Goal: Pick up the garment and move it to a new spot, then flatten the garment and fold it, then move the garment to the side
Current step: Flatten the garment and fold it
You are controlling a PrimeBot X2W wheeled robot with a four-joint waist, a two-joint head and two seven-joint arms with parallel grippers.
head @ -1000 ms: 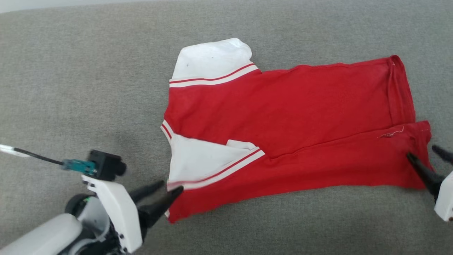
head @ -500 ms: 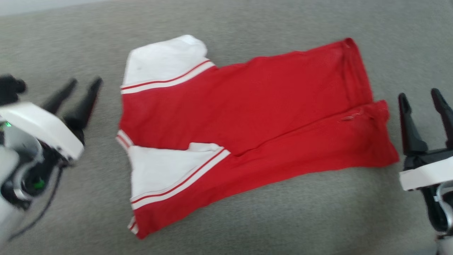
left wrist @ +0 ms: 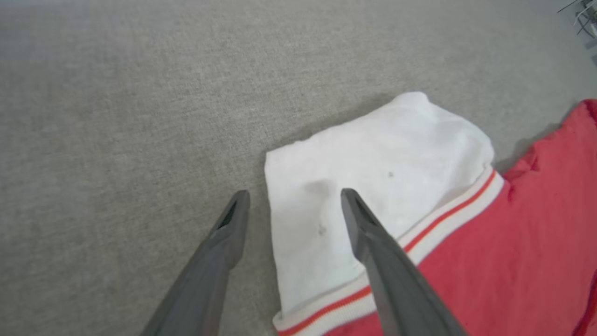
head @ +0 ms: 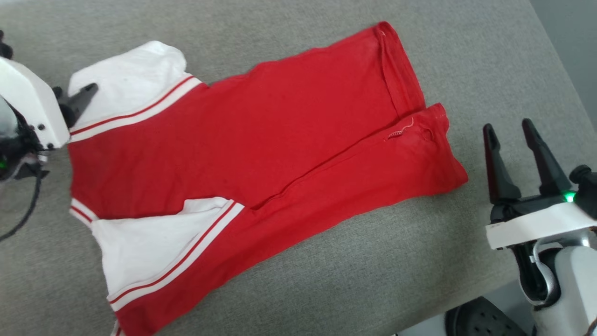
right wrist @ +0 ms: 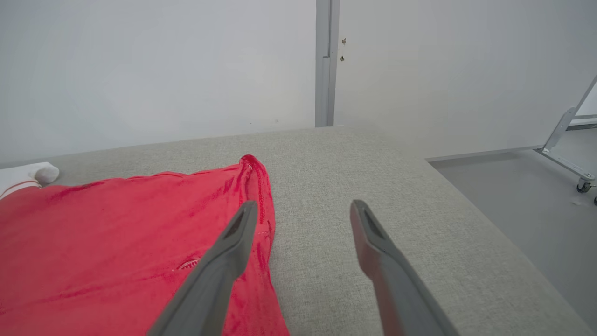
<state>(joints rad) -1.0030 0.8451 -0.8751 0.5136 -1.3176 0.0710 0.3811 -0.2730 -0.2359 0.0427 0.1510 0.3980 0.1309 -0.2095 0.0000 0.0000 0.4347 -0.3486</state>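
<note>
The garment (head: 242,140) is a red shirt with white sleeves, folded lengthwise and lying flat on the grey surface. One white sleeve (head: 126,84) points to the far left and the other (head: 149,247) lies on the near left. My left gripper (left wrist: 295,193) hovers open over the far sleeve's (left wrist: 373,154) outer edge, one finger above the white cloth and one above the grey surface. My right gripper (head: 509,128) stands open to the right of the hem corner (head: 447,163), apart from it. In the right wrist view this gripper (right wrist: 304,203) holds nothing, with the red hem (right wrist: 254,186) beside its left finger.
The grey padded surface (head: 326,280) ends at its right edge (head: 555,70), with floor (head: 576,37) beyond. A white wall (right wrist: 163,70) stands behind it and a wheeled metal frame (right wrist: 566,135) is on the floor at the right. A dark part of my base (head: 475,322) shows at the bottom.
Both grippers have opened fully and moved away from the garment's near edge. The head camera has turned, so the garment sits further left and more slanted in view.
</note>
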